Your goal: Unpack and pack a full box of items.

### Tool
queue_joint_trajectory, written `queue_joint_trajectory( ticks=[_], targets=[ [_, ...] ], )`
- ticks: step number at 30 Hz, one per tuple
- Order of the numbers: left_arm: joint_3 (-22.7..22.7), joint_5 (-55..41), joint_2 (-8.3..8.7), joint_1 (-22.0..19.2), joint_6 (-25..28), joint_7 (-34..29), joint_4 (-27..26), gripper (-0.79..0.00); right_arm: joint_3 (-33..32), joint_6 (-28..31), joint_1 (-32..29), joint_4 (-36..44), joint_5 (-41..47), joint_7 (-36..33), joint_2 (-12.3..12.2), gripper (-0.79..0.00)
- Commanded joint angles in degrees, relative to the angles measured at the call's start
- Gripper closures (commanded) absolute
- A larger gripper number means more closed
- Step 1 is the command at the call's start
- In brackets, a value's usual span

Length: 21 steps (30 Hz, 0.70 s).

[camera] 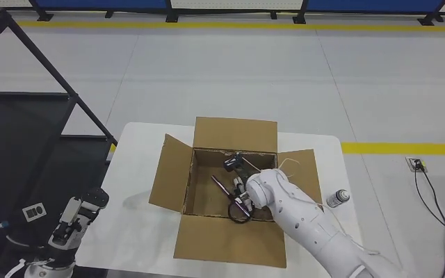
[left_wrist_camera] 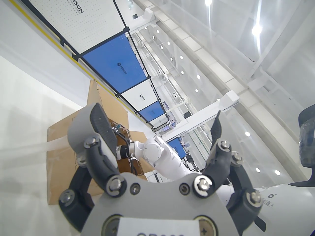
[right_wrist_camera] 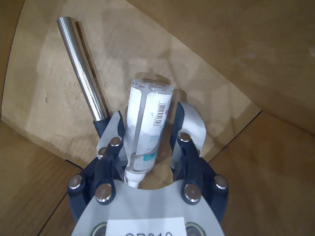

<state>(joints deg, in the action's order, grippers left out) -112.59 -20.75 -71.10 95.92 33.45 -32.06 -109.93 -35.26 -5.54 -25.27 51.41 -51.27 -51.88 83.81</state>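
Note:
An open cardboard box (camera: 229, 244) stands on the white table (camera: 139, 236). My right gripper (camera: 240, 202) is down inside it. In the right wrist view the right gripper (right_wrist_camera: 149, 110) is open and straddles a clear bottle (right_wrist_camera: 147, 109) with a white label lying on the box floor. One finger touches the bottle, and the other stands a little off it. A shiny metal tube (right_wrist_camera: 80, 67) with a dark end lies beside it. My left gripper (left_wrist_camera: 157, 112) is open and holds nothing. It sits off the table's left front corner (camera: 96, 198) and points upward.
The box (left_wrist_camera: 61, 153) has all its flaps folded outward. Inside is also a black ring (camera: 240, 214). A small spray can (camera: 338, 198) stands on the table right of the box. A dark frame (camera: 49, 69) stands at the left.

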Motion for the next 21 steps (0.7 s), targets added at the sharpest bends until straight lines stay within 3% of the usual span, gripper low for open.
queue_joint_trajectory(
  ticks=[1, 2, 3, 5, 6, 12, 21],
  targets=[
    [0.0, 0.0, 0.00, 0.0, 0.0, 0.0, 0.0, -0.785, 0.0, 0.2, 0.2, -0.5, -0.1, -0.3, 0.3, -0.351],
    [0.0, 0.0, 0.00, 0.0, 0.0, 0.0, 0.0, -0.785, 0.0, 0.3, 0.2, -0.7, 0.1, -0.5, 0.5, -0.342],
    [0.0, 0.0, 0.00, 0.0, 0.0, 0.0, 0.0, -0.785, -0.2, 0.6, 0.3, -1.0, 0.3, -0.4, 0.6, -0.280],
    [0.0, 0.0, 0.00, 0.0, 0.0, 0.0, 0.0, -0.785, -0.8, 1.4, 0.4, -1.1, 1.0, 0.1, 0.7, -0.040],
    [0.0, 0.0, 0.00, 0.0, 0.0, 0.0, 0.0, -0.785, -1.4, 2.1, 0.3, -0.8, 1.4, 0.5, 0.6, 0.000],
    [0.0, 0.0, 0.00, 0.0, 0.0, 0.0, 0.0, -0.785, -6.8, 5.8, -3.3, 8.8, 0.4, 1.2, -2.0, 0.000],
    [0.0, 0.0, 0.00, 0.0, 0.0, 0.0, 0.0, -0.785, -25.0, 5.0, -25.0, 49.4, -13.8, -1.5, -9.7, 0.000]
  ],
)
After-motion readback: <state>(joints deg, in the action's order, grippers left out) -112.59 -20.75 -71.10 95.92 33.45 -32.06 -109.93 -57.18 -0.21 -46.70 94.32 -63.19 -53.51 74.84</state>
